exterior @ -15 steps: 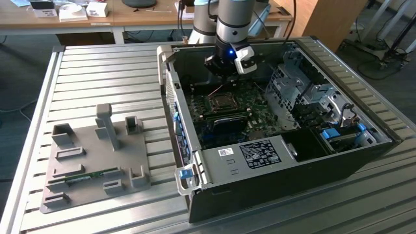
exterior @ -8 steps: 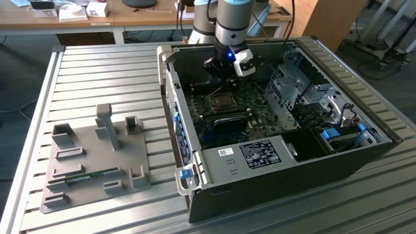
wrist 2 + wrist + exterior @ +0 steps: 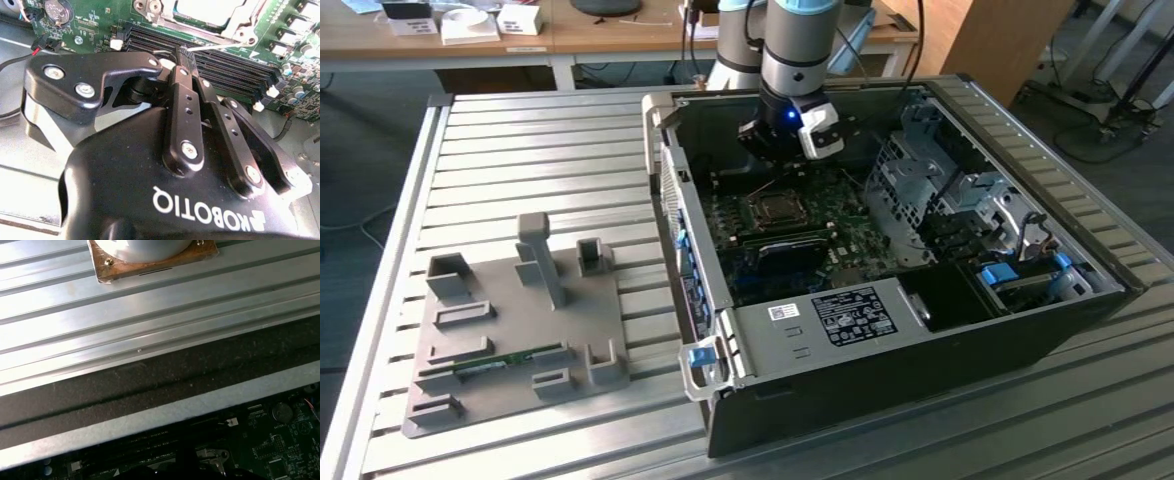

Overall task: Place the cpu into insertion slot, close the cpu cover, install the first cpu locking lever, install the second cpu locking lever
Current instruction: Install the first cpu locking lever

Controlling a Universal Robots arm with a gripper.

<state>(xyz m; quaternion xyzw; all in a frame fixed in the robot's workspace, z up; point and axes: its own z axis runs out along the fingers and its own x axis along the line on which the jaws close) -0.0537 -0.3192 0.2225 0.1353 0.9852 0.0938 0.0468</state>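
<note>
Our black gripper [image 3: 181, 52] has its fingers pressed together, tips touching a thin silver lever rod [image 3: 220, 46] at the edge of the long black memory slots [image 3: 235, 70]. Near them, the small silver-grey square cpu [image 3: 207, 7] lies framed by the silver metal cpu cover [image 3: 244, 22].

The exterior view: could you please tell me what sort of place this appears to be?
Probably a robotics lab or workshop: a grey robot arm reaches into an open black desktop computer case lying on a ribbed aluminium table, a grey moulded fixture plate sits beside it, and wooden desks stand behind.
</note>
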